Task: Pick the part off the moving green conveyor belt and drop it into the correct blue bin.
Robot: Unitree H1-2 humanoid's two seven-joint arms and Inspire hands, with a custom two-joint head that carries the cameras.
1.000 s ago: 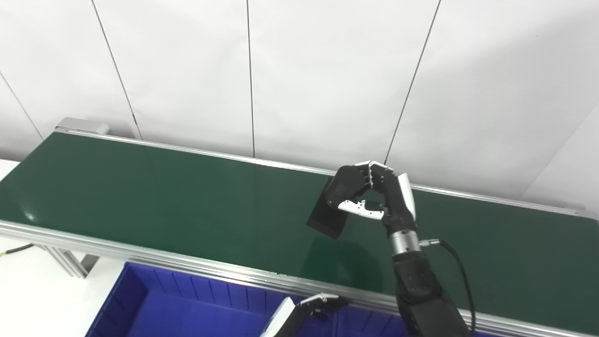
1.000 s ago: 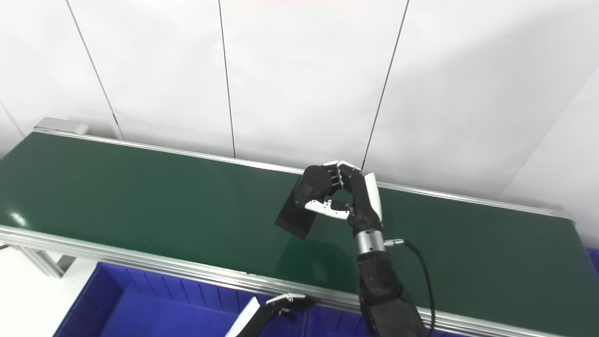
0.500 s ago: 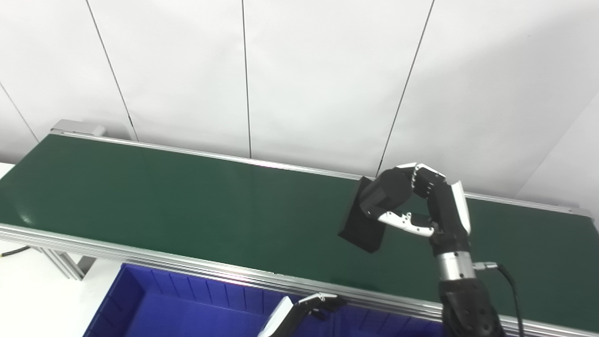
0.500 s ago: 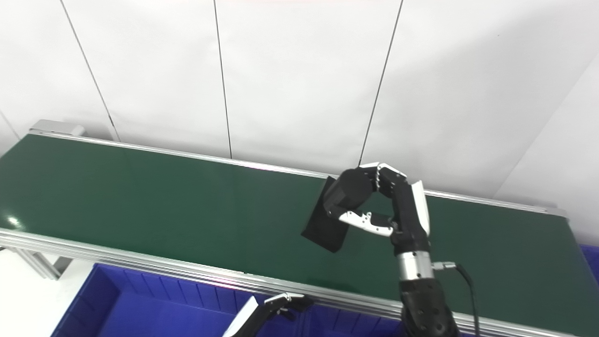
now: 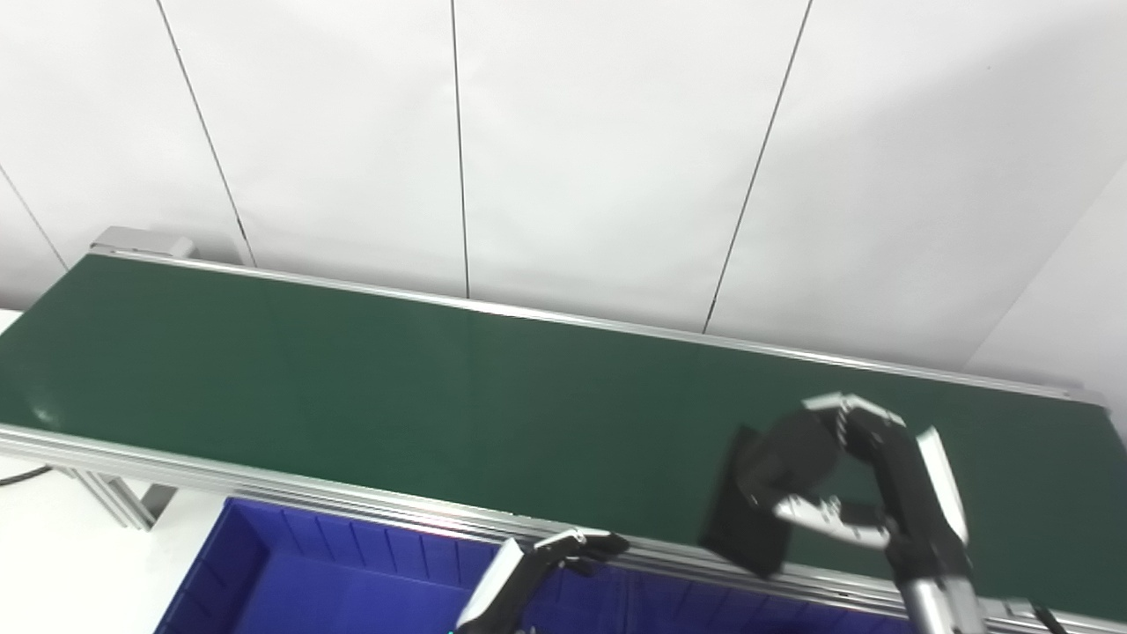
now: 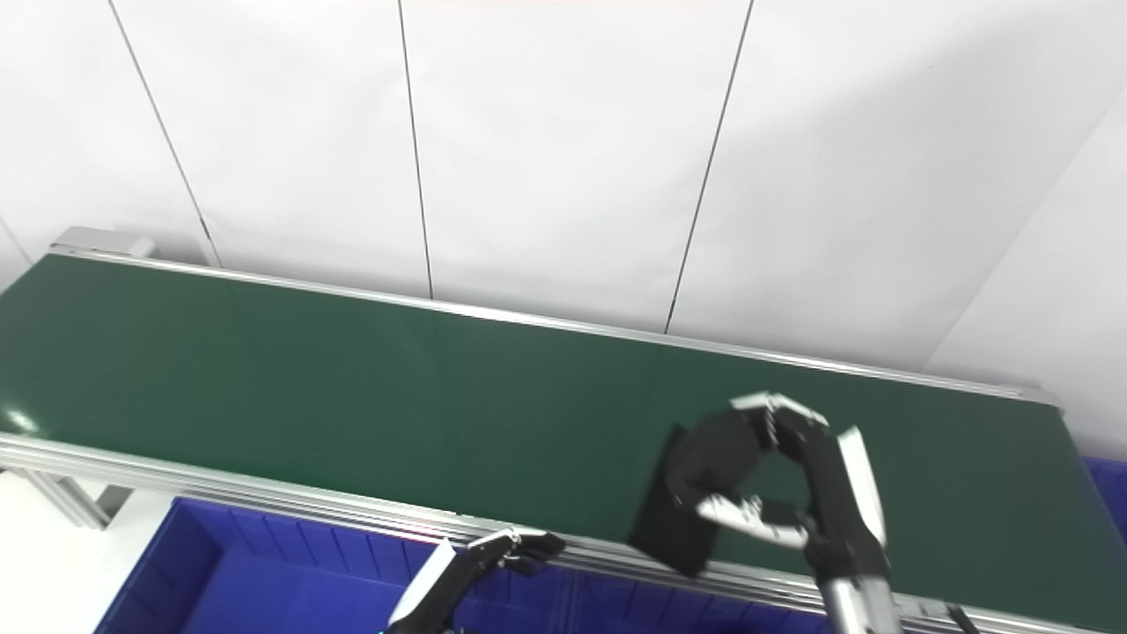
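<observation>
My right hand is shut on a flat black rectangular part, held by its upper end and lifted clear of the green conveyor belt. The part hangs tilted over the belt's near aluminium rail. My left hand shows only partly at the bottom edge, over the blue bin; its fingers look curled and nothing shows in it. The picture is slightly blurred around the right hand.
The belt runs from the far left to the right, framed by aluminium rails. A white panelled wall stands behind it. Another blue bin corner shows at the far right edge. White floor lies at the lower left.
My right hand has carried the black part to the right and toward me, from the belt's far side to over its near rail. The left hand has barely moved.
</observation>
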